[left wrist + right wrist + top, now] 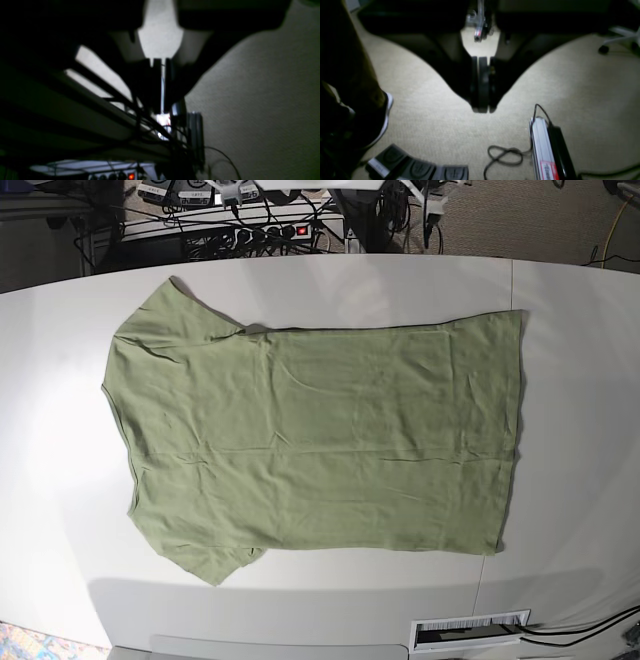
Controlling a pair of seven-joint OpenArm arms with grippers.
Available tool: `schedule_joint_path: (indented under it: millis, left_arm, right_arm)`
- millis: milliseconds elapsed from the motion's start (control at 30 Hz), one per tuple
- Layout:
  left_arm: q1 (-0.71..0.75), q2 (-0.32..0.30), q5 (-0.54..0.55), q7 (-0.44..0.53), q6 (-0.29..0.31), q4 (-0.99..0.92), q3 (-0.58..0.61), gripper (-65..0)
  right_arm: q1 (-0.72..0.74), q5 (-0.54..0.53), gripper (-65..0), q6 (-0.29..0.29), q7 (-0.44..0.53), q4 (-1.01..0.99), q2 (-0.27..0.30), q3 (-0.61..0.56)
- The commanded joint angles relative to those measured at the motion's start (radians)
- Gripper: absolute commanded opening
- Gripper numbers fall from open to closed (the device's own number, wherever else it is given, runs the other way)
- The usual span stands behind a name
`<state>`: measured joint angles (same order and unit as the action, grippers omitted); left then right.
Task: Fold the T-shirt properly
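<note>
- On the white table [580, 380], the sage-green T-shirt [320, 430] lies flat, lightly wrinkled, sleeves left, no print.
- No readable writing anywhere.
- Both arms' jaws closed, empty.

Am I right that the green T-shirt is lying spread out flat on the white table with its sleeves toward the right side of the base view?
Not quite: the T-shirt does lie flat on the white table, but the base view shows its sleeves toward the left side.
</note>
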<state>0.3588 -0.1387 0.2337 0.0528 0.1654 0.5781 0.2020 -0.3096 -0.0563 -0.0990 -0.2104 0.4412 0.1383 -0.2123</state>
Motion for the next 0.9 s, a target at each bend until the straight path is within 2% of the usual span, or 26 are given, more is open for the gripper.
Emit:
schedule_joint_path:
  millis: [0,300,600,767,867]
  left_arm:
    - [0.066,-0.016,-0.01,-0.043,0.015,0.015,0.005,-65.0]
    - [0.28,-0.128,-0.009,-0.026,0.018,0.281,0.005,-65.0]
    - [0.412,-0.23,-0.006,-0.026,0.017,0.465,0.005,-65.0]
    - [0.465,-0.29,-0.007,-0.026,0.016,0.552,0.004,-65.0]
    - [0.503,-0.328,-0.032,-0.027,-0.003,0.616,0.002,-56.5]
  right_arm:
    - [-0.014,-0.002,-65.0,-0.006,-0.005,0.006,0.021,0.002]
    - [-0.143,-0.002,-65.0,-0.055,-0.089,0.195,0.148,0.002]
    - [-0.325,-0.001,-65.0,-0.069,-0.1,0.483,0.27,0.002]
    - [-0.426,0.078,-65.0,-0.069,-0.102,0.657,0.332,0.002]
    - [-0.479,0.114,-65.0,-0.069,-0.107,0.763,0.366,0.003]
